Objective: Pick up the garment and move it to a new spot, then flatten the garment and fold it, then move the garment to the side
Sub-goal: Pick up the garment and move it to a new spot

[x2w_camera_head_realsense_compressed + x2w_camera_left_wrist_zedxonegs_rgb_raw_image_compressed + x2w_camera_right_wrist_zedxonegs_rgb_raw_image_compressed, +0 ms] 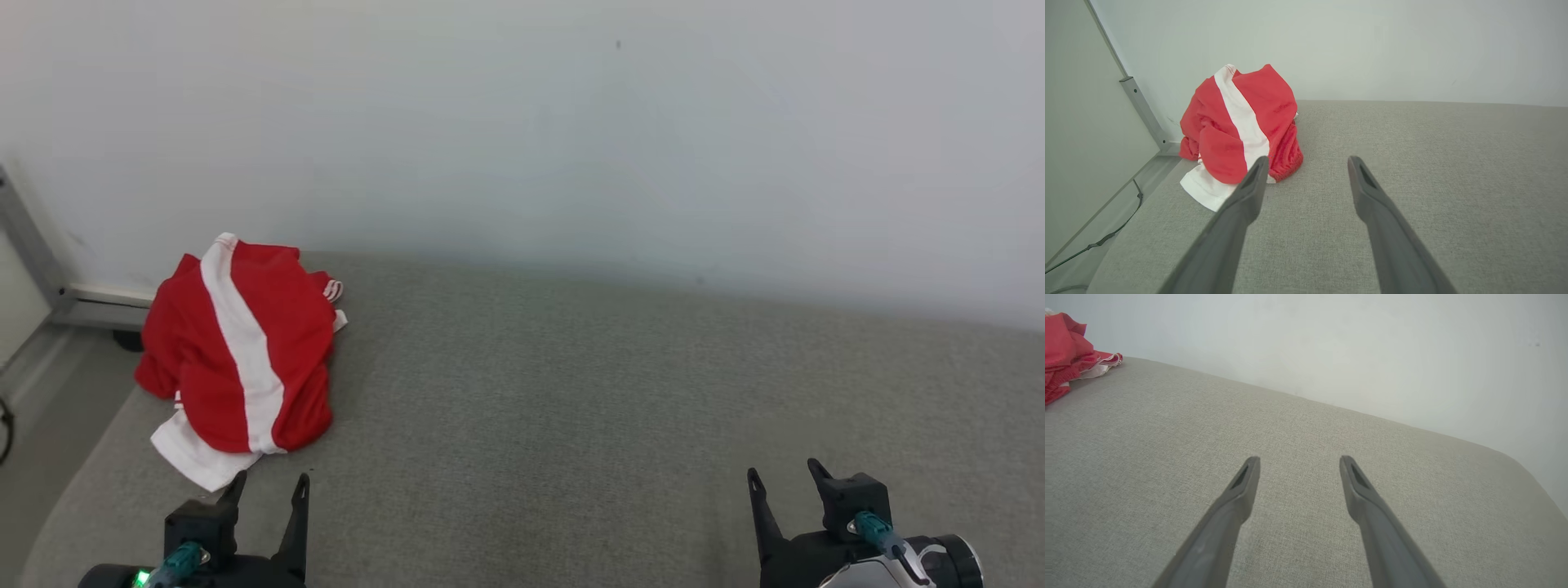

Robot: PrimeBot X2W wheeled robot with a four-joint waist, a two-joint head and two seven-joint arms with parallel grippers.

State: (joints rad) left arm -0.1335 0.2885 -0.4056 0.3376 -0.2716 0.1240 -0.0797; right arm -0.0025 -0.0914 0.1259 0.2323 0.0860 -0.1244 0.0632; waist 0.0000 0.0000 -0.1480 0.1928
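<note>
head: high, fwd/down | L wrist: low, close to garment (1237,118) | R wrist: low, far | shared: garment

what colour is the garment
Red garment with a broad white stripe and white hem, clearest in the left wrist view.

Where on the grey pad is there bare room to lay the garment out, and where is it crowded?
Free: the pad from the garment rightward to its right edge, between the wall and the left claw and right claw. Crowded: the far left corner, where the crumpled garment lies beside the frame.
</note>
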